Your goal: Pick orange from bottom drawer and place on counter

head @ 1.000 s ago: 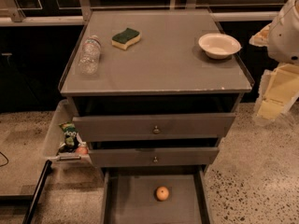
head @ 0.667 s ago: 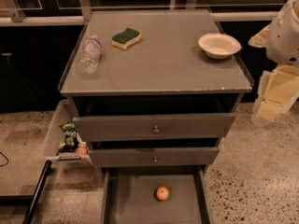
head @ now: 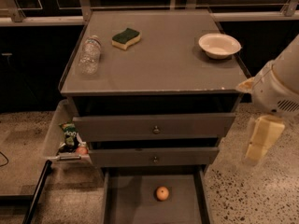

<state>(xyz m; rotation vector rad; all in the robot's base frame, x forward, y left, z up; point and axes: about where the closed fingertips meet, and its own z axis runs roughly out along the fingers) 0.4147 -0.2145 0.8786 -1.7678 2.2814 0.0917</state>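
Observation:
The orange (head: 162, 193) lies on the flat floor of the open bottom drawer (head: 133, 202), near its middle. The grey counter (head: 163, 66) is the cabinet top above it. My gripper (head: 262, 140) hangs from the white arm at the right of the cabinet, beside the upper drawers. It is above and to the right of the orange and apart from it, with nothing seen in it.
On the counter lie a clear plastic bottle (head: 89, 55), a green and yellow sponge (head: 126, 37) and a white bowl (head: 219, 45). Two knobbed drawers (head: 155, 129) are slightly ajar. A side bin (head: 52, 134) at the left holds a green snack packet (head: 70, 133) and a reddish round item (head: 81, 150).
My arm and gripper have come down and a little left along the cabinet's right side. The orange and the items on the counter have not moved.

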